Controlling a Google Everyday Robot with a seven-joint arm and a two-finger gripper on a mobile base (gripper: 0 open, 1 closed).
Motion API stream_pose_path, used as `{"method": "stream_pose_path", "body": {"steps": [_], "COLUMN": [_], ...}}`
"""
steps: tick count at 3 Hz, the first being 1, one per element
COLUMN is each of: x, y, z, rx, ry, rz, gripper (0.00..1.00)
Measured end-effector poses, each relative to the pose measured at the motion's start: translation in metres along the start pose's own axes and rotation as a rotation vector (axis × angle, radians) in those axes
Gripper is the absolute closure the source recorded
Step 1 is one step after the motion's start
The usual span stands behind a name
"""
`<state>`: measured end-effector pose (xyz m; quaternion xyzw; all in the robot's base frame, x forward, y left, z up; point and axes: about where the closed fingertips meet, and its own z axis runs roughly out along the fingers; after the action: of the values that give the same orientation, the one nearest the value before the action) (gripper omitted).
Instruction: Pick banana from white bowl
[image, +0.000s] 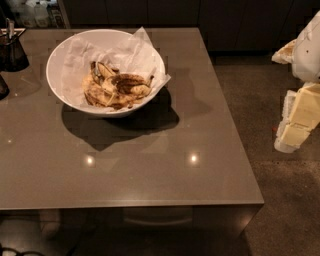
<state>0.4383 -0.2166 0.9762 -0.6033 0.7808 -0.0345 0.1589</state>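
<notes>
The white bowl (60, 55) stands on the far left part of the grey table (150, 170), lined with crumpled white paper (135, 52). The banana (129, 81), dull yellow with dark brown blotches, lies curved on the right side of the pile inside the bowl. Other brown-spotted bananas (99, 90) lie beside and under it. My gripper (296, 122), cream-coloured, hangs off the table's right side over the floor, well to the right of the bowl and apart from it. It holds nothing that I can see.
A dark container (12, 50) with something standing in it sits at the table's far left edge, with another dark object (2, 86) just below it. Dark cabinets (150, 12) run behind the table. The arm's white housing (307, 47) is at the upper right.
</notes>
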Motion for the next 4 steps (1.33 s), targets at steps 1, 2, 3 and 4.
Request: {"method": "stream_pose_path", "body": {"steps": [1,2,3,4], "x": [-0.002,-0.012,-0.032,-0.064], "y": [-0.002,-0.014,-0.028,-0.033], "z": [-0.001,0.002,0.01,0.019], "rx": [0.003,-0.018,-0.048,-0.07], "ry": [0.002,-0.007,0.002,-0.016], "rz": [0.0,-0.023,-0.091,-0.201], "gripper": [0.0,0.0,0.0,0.0]}}
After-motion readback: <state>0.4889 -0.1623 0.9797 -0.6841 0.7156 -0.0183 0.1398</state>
